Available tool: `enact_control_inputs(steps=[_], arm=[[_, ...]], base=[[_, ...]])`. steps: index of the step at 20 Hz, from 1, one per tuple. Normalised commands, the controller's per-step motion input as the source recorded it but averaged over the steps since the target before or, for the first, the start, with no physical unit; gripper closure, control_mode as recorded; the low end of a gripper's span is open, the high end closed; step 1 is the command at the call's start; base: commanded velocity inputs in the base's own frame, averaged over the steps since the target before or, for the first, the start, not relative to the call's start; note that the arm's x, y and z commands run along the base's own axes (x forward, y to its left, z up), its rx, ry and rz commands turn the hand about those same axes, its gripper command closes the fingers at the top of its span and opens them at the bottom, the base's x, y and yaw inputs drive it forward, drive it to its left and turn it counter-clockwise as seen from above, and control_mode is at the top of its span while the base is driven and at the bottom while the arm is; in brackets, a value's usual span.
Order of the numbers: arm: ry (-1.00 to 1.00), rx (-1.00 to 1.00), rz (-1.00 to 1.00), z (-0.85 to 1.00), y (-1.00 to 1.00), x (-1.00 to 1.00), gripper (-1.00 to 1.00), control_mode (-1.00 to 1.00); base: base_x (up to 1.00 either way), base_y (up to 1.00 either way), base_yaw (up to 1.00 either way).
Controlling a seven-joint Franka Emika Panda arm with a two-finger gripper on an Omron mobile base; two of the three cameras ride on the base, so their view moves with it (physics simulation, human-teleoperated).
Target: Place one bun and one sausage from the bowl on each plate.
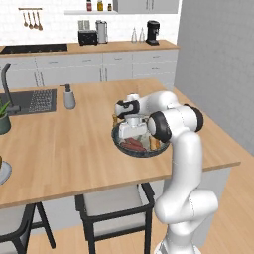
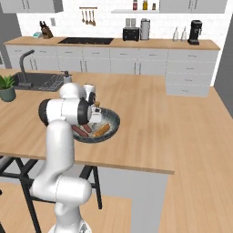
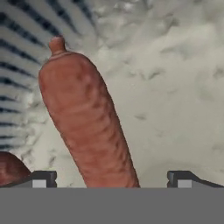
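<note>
The dark bowl (image 1: pixel 118 141) (image 2: pixel 115 122) sits near the front edge of the wooden island. My gripper (image 1: pixel 133 131) (image 2: pixel 94 118) (image 3: pixel 111 179) hangs inside it, pointing down, open. In the hand view a reddish-brown sausage (image 3: pixel 87 127) lies on the speckled bowl floor and runs down between my two fingertips (image 3: pixel 43 178), not gripped. A second sausage (image 3: pixel 9 168) peeks in at the lower left. The sausages (image 1: pixel 134 145) (image 2: pixel 81 131) lie side by side in the base views, with an orange-brown bun (image 2: pixel 102 129) (image 1: pixel 155 144) beside them. A plate is partly in view.
A sink (image 1: pixel 34 101) with a dark tap, a grey soap dispenser (image 1: pixel 69 97) and a potted plant (image 1: pixel 4 119) stand at the island's left. A pale dish (image 1: pixel 3 172) shows at the left edge. Stools (image 1: pixel 111 203) stand under the front edge.
</note>
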Motion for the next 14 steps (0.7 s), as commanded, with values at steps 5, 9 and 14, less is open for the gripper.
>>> enact_control_inputs(steps=[5, 9, 14], arm=[[-0.03, 0.0, 0.08, -0.22, 0.0, 0.0, -1.0, -1.0], [0.0, 0.0, 0.0, 0.0, 0.0, 0.0, -1.0, -1.0], [0.0, 0.0, 0.0, 0.0, 0.0, 0.0, 1.0, -1.0]], base=[[0.0, 0.0, 0.0], [0.0, 0.0, 0.0], [0.0, 0.0, 0.0]])
